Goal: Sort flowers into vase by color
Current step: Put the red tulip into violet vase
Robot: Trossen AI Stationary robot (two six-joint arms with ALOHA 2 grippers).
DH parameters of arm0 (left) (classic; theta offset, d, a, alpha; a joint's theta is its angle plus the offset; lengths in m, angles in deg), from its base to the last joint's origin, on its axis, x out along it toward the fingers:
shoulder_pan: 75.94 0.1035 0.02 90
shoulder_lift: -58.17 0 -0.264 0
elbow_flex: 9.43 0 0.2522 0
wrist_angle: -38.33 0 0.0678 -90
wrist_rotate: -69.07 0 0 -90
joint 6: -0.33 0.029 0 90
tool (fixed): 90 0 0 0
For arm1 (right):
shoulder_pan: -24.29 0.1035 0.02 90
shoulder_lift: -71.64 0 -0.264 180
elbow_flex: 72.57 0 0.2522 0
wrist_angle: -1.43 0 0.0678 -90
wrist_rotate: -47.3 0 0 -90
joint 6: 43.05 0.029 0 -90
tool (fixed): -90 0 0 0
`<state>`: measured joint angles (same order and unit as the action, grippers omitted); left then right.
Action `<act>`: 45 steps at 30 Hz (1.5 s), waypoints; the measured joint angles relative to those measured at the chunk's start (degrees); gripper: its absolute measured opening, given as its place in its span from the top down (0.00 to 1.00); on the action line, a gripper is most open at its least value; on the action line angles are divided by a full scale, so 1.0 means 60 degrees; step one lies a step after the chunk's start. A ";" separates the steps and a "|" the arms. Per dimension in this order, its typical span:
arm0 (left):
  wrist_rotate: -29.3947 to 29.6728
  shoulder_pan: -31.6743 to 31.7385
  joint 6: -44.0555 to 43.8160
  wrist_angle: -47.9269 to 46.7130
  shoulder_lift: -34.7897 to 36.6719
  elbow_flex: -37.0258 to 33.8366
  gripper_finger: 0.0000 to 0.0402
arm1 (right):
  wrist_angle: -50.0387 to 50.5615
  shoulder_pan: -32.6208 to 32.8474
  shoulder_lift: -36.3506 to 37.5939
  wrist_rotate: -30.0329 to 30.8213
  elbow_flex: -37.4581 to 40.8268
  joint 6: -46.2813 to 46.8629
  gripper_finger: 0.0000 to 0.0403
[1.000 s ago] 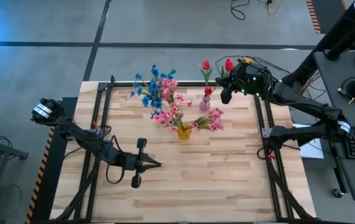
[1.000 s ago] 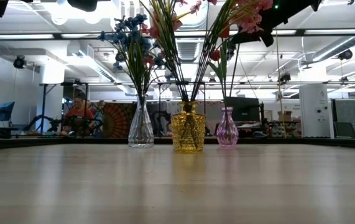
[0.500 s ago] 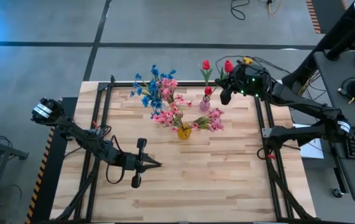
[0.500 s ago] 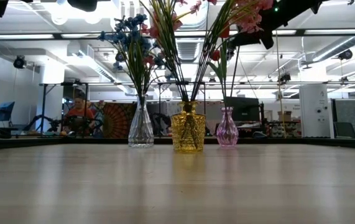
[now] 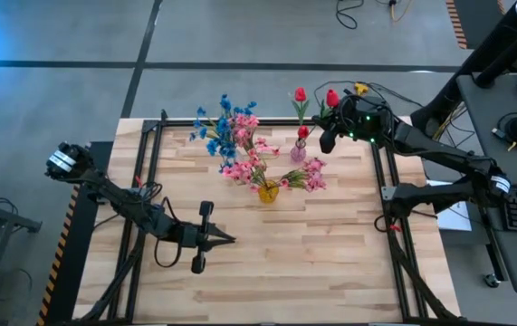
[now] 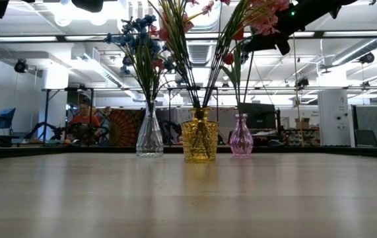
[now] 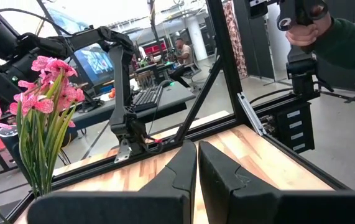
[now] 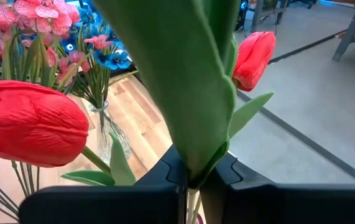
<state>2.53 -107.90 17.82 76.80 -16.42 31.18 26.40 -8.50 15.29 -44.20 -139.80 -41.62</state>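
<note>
Three vases stand at the table's far middle: a clear vase (image 6: 150, 135) with blue flowers (image 5: 215, 131), a yellow vase (image 6: 199, 139) with pink sprays (image 5: 305, 174), and a pink vase (image 5: 298, 152) with red tulips (image 5: 301, 94). My right gripper (image 5: 327, 136) hovers high beside the pink vase, on its right, shut on a red tulip's stem. That tulip's bud (image 5: 332, 96) points toward the far edge. My left gripper (image 5: 228, 239) is shut and empty over the near left part of the table. My right gripper pinches a red tulip's green stem (image 8: 193, 177) between its two fingers, where a broad leaf (image 8: 183, 81) wraps the stem. The fingers lie across the stem. The stem runs on past the fingers; whether its lower end sits in the pink vase I cannot tell.
Black frame rails (image 5: 154, 172) run along the table's left, right and far edges. Bare wood (image 5: 321, 263) fills the near half of the table. A person's hand (image 7: 308, 31) shows in the room beyond the table, as does a seated person (image 6: 82, 125).
My right gripper has stayed in about the same place with the tulip; everything else stands as before.
</note>
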 joint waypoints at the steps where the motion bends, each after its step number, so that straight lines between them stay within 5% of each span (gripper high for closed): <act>1: 0.0000 0.0000 -0.0003 0.0000 0.0000 0.0000 1.00 | 0.0002 0.0000 0.0000 0.0000 0.0000 0.0000 0.97; 29: 0.0000 0.0000 -0.0004 -0.0004 0.0000 0.0000 1.00 | 0.0028 0.0004 0.0000 -0.0080 0.0000 0.0153 0.96; 45: 0.0000 0.0000 -0.0004 -0.0002 0.0000 0.0000 1.00 | 0.0082 0.0004 0.0000 -0.0084 0.0000 0.0277 0.66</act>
<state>2.53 -107.90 17.80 76.79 -16.42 31.18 26.90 -8.48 15.29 -44.70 -139.80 -39.96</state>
